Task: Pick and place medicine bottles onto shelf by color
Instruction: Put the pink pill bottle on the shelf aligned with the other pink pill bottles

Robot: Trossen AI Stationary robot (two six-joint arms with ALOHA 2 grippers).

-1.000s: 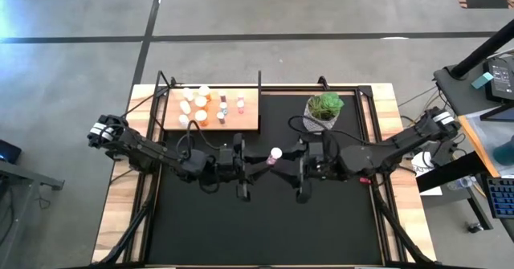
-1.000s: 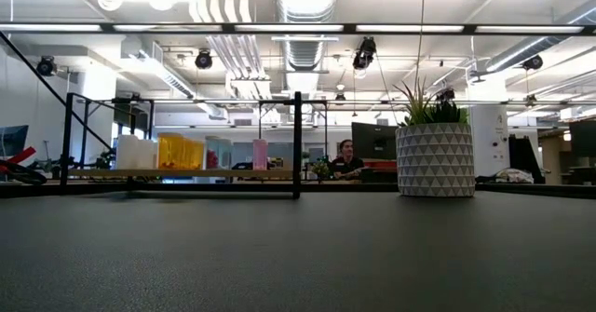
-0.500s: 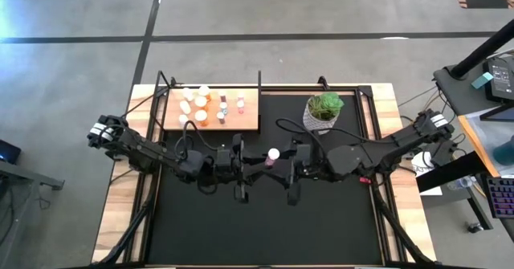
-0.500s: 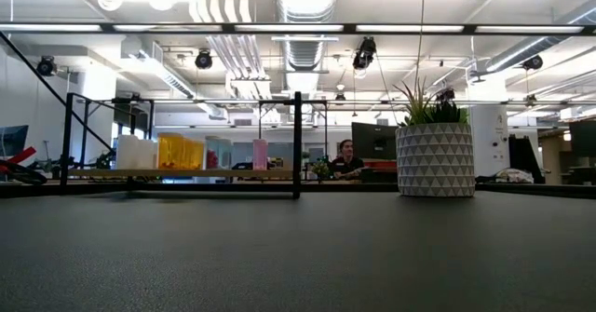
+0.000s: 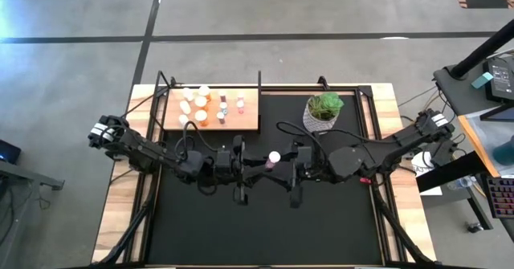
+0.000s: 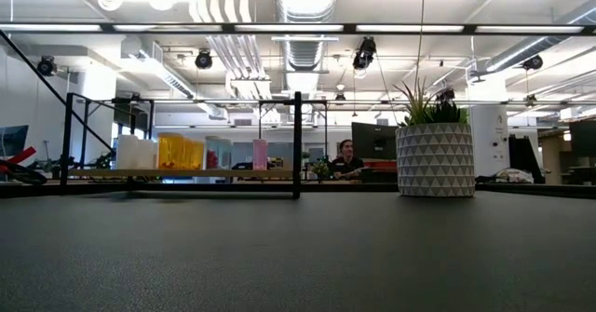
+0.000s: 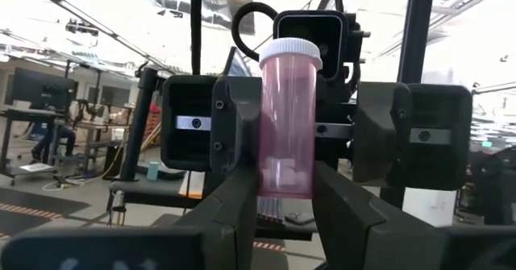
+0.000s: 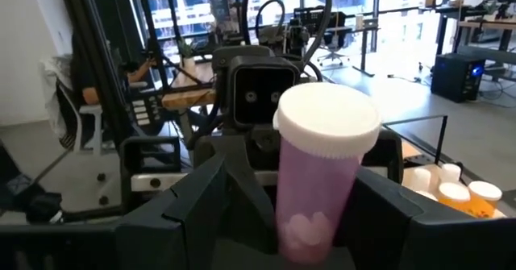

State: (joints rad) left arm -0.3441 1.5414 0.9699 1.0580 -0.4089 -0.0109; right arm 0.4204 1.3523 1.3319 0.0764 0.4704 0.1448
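Above the middle of the black tabletop, we find the left claw clamped tight on a pink medicine bottle, white cap up, the bottle upright between its two dark fingers. Through the left wrist camera we see that bottle from the side, translucent pink with a few pale tablets at its base. Facing it, tip to tip, the right claw stands spread wide, one finger on either side of the bottle; whether those fingers touch it, we cannot tell. The right wrist camera shows the same bottle just in front of its own fingers, with the left arm's wrist behind.

Both arms reach inward from the tabletop's outer edges and meet at the centre. At the far left corner we see the shelf, a pale wooden board carrying the other medicine bottles: white ones towards its left end, orange ones beside them, and small pink ones nearer the middle. In the low view the same shelf shows edge-on with bottles standing on it. To the right of the shelf, at the far edge, stands a white patterned pot with a green plant. Beyond the tabletop a person sits at a monitor.
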